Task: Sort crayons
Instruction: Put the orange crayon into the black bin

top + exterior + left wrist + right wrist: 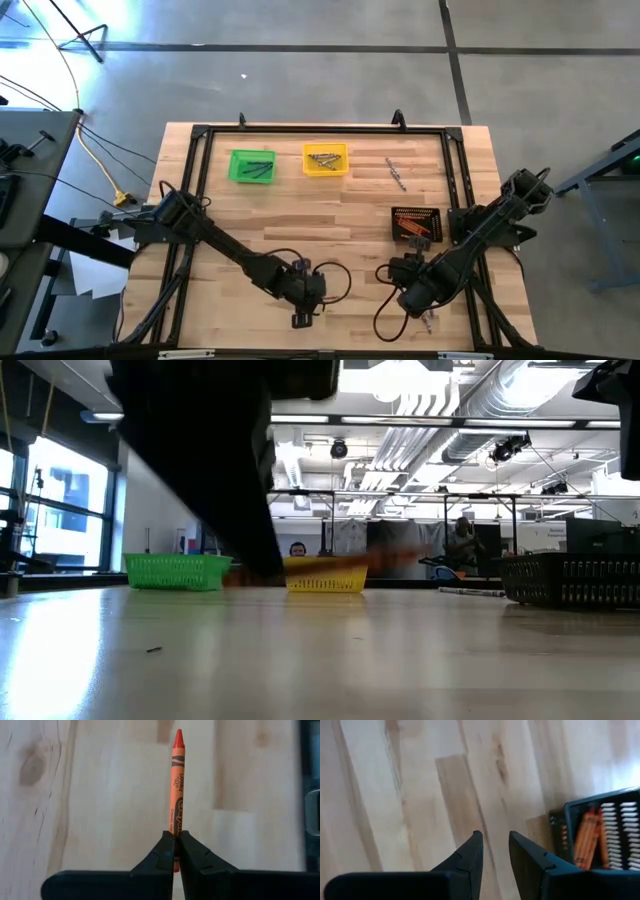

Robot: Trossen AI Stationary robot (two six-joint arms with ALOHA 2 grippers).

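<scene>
On the pale wooden table [340,215], the left gripper [176,851] pinches an orange crayon [177,785]; right gripper [495,851] parted, empty.

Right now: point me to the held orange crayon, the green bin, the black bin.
orange crayon [177,795], left wrist view, middle of its paper wrapper.
green bin [236,166], high view, left wall.
black bin [417,211], high view, far rim.

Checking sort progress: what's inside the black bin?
Black bin holds several orange crayons, lying against one wall. The right wrist view cuts off part of the bin, and the high view is too coarse to count them.
</scene>
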